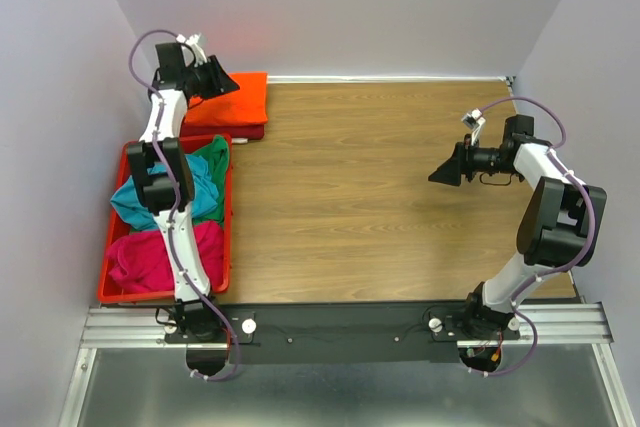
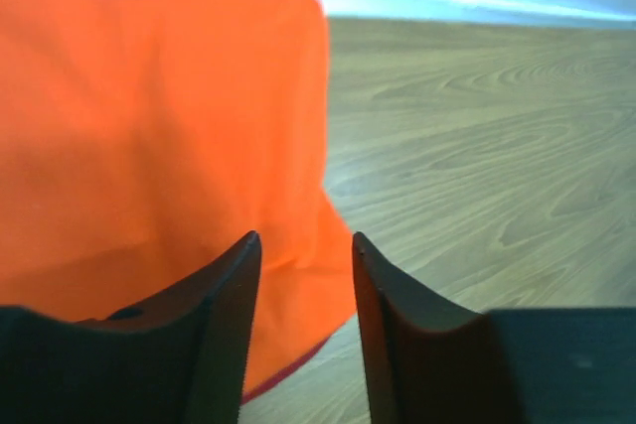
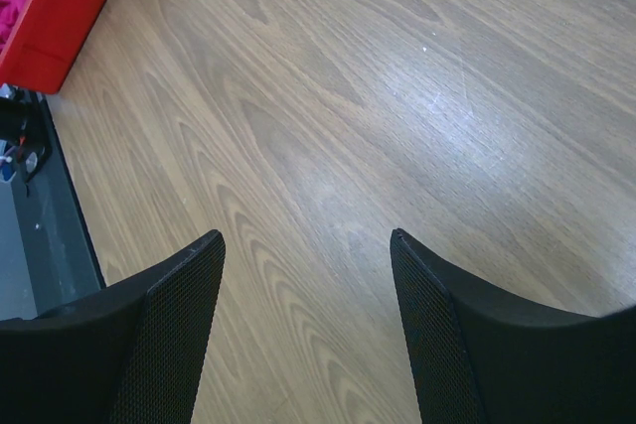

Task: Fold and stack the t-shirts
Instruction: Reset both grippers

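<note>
A folded bright orange t-shirt (image 1: 238, 99) lies at the table's far left corner on top of a folded dark red one (image 1: 240, 132); in the left wrist view the orange cloth (image 2: 149, 126) fills the left half with a dark red edge (image 2: 288, 369) below it. My left gripper (image 1: 228, 84) hovers over the orange shirt's near right corner, jaws open and empty (image 2: 306, 245). Teal (image 1: 160, 202), magenta (image 1: 160, 252) and green (image 1: 212, 157) t-shirts lie crumpled in the red crate. My right gripper (image 1: 440, 175) is open and empty above bare wood (image 3: 308, 240) at the right.
The red plastic crate (image 1: 104, 272) stands along the table's left side; its corner shows in the right wrist view (image 3: 60, 22). Walls close in on the left, back and right. A metal rail (image 1: 340, 325) runs along the near edge.
</note>
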Tool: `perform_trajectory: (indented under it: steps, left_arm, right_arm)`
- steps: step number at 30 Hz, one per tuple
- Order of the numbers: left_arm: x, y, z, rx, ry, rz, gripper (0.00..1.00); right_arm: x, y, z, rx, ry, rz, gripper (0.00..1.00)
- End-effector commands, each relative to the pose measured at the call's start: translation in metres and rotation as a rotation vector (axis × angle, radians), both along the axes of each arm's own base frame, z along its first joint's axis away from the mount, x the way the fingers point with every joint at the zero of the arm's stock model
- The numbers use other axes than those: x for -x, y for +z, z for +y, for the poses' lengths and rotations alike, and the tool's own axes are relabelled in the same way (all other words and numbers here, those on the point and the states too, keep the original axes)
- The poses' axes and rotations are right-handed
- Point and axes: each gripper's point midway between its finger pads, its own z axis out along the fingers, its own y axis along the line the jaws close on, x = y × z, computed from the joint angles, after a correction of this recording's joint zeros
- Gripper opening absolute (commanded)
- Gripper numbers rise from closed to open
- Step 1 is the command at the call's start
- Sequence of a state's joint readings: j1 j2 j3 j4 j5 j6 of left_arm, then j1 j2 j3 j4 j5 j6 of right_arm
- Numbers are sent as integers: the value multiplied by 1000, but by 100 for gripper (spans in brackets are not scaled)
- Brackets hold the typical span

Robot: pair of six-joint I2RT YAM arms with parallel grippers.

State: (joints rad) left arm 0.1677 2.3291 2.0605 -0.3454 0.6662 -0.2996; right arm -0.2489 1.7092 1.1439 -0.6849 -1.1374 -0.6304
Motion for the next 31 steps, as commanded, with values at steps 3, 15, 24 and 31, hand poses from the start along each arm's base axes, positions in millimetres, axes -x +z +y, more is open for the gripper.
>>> perform_trajectory:
  steps: [3,15,24,31]
  left_arm:
    - [34,157,6,-109,-8,-319,53]
    - [205,213,-21,-304,114,-720,85]
    - [293,218,1,-363,333,-861,97]
    - [314,194,-1,-357,340,-852,98]
  right_arm:
    - [-4,6,-7,40,-7,-28,74]
    - [-31,20,-74,439,-386,-190,100]
    - [-6,109,-136,469,-1035,-347,100]
    - [20,156,-148,386,-1232,-461,100]
